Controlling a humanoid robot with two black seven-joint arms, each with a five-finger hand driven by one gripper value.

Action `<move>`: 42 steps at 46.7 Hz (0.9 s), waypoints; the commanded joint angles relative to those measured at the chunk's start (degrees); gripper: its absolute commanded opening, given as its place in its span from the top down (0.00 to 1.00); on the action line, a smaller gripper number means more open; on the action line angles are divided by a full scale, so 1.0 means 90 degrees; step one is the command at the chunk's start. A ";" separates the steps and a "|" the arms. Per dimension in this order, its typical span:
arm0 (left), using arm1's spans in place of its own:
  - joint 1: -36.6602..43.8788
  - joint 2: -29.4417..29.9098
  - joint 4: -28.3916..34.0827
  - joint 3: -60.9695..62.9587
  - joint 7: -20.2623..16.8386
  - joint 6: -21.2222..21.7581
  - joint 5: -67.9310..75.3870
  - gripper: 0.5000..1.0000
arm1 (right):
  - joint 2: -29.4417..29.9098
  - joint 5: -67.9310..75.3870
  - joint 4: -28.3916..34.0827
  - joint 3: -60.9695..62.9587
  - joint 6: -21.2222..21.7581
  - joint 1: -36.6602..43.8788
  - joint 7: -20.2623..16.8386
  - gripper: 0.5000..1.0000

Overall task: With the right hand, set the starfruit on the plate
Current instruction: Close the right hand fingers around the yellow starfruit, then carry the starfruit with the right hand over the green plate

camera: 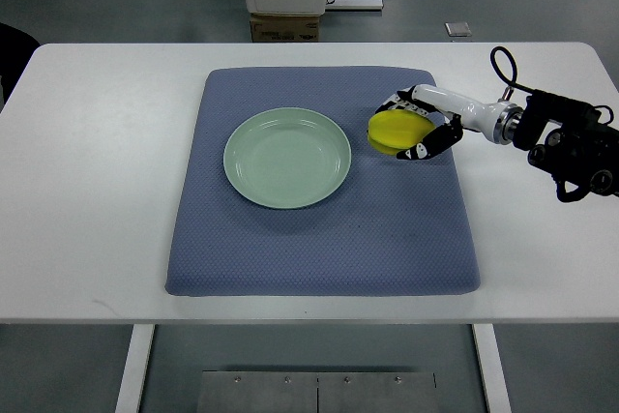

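Fingers of the right robot hand (418, 129) wrap the starfruit (395, 132); best lift it clear, then carry it left over the plate (287, 158).

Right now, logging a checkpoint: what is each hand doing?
Right hand: closed on the starfruit, beside the plate.
Left hand: not in view.

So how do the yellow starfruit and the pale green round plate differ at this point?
The yellow starfruit is small, chunky and enclosed by the right hand's fingers; the pale green round plate is much wider, flat, empty and untouched. The starfruit sits toward the mat's right edge, the plate near its middle. Both are over the blue-grey mat.
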 commanded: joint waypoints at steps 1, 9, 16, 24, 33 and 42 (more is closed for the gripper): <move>-0.0001 0.0000 0.0000 -0.0004 0.0000 -0.0001 0.0000 0.00 | 0.0020 0.0034 0.0024 -0.0001 0.0007 0.0106 0.0000 1.00; -0.0001 0.0000 0.0000 0.0006 0.0000 -0.0001 0.0000 0.00 | 0.0205 0.0122 0.0063 0.0028 0.0095 0.0370 -0.0010 1.00; -0.0001 0.0000 0.0000 -0.0004 0.0000 -0.0001 0.0000 0.00 | 0.0527 0.0132 0.0112 0.0097 0.0105 0.0555 -0.0010 1.00; -0.0001 0.0000 0.0000 -0.0004 0.0000 -0.0001 0.0000 0.00 | 0.0918 0.0200 0.0132 0.0116 0.0115 0.0633 0.0010 1.00; -0.0001 0.0000 0.0000 0.0006 0.0000 -0.0001 0.0000 0.00 | 0.1221 0.0220 0.0366 0.0243 0.0212 0.0731 0.0058 1.00; -0.0001 0.0000 0.0000 -0.0004 0.0000 -0.0001 0.0000 0.00 | 0.1495 0.0259 0.0552 0.0370 0.0340 0.0741 0.0068 1.00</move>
